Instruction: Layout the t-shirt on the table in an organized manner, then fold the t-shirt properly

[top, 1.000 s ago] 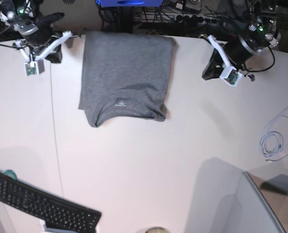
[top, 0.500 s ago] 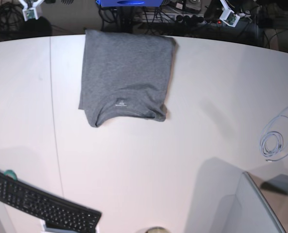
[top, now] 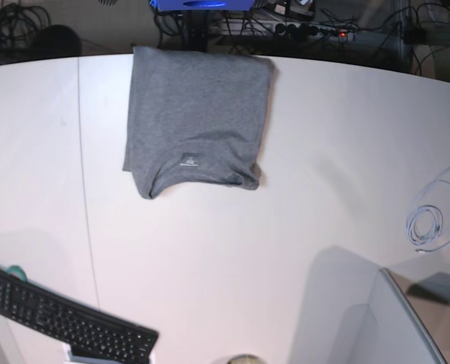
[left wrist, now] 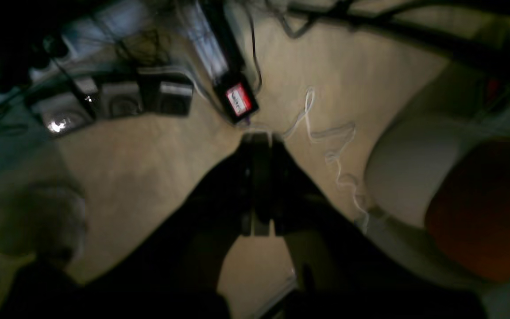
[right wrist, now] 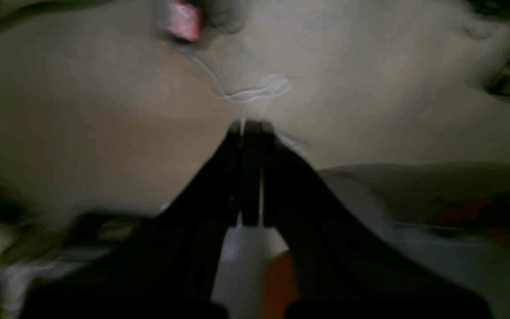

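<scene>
T-shirt (top: 196, 121) lies folded in neat rectangle at far edge of surface (top: 285, 227), well apart from keyboard (top: 65, 322). Fold looks finished; nothing visibly left. Left gripper (left wrist: 259, 137) and right gripper (right wrist: 250, 126) both closed together, empty, off surface.

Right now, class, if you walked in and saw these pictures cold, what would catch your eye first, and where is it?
The grey t-shirt stands out first: folded into a neat rectangle at the far middle of the white table, neckline towards the camera. Next come the black keyboard at the near left corner and a coiled pale cable at the right edge. No arm shows over the table.
</scene>
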### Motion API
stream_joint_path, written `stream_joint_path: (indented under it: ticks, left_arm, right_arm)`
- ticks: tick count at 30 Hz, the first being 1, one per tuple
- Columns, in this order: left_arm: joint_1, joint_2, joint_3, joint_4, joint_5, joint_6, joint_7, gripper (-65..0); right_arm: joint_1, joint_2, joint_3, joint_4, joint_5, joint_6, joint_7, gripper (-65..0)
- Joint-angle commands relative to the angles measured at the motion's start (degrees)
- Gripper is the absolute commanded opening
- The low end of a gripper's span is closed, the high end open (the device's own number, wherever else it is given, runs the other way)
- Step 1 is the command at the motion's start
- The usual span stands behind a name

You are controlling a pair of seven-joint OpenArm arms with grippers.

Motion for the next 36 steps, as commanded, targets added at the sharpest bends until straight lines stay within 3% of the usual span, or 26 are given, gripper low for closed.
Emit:
stream_joint_path:
  ticks: [1,4,7,9,11,14,16,36]
  left_arm:
    - [-0.9,0.5,3.2,-6.2,0.6,4.4,-3.2,-65.0]
    - [-9.6,4.1,13.6,-28.5,0.5,19.3,-14.0,-65.0]
    - [-14.3,7.8,21.1,-32.9,0.0,31.2,-20.9,-65.0]
    - [-14.7,8.3,21.2,-32.9,0.0,36.3,-20.0,-65.0]
    - [-14.9,9.7,21.2,-32.9,0.0,39.1,-15.0,-65.0]
    - [-14.7,10.3,21.2,-32.9,0.0,39.6,-6.4,-65.0]
    - [-14.3,10.3,21.2,-32.9,0.0,39.6,-4.1,-65.0]
    - [-16.3,10.2,21.2,-32.9,-0.1,39.6,-4.2,-65.0]
  right_arm:
    - [2.0,-0.2,-3.0,-7.3,0.0,-0.7,2.1,-65.0]
    - [8.1,-2.1,-13.9,-26.9,0.0,-0.7,16.6,-64.8]
    - [10.0,-1.2,-21.1,-32.9,0.3,-0.7,30.3,-64.8]
    - [10.0,0.5,-21.3,-31.3,0.3,-0.7,34.0,-64.8]
    - [10.0,1.4,-21.3,-29.1,0.3,-0.7,34.1,-64.8]
    - [9.8,1.4,-21.6,-28.3,0.3,-0.7,33.4,-64.8]
    - [9.7,1.1,-21.7,-28.2,0.2,-0.7,33.4,-64.8]
    - [11.1,-0.1,-21.8,-28.2,0.1,-0.9,33.4,-64.8]
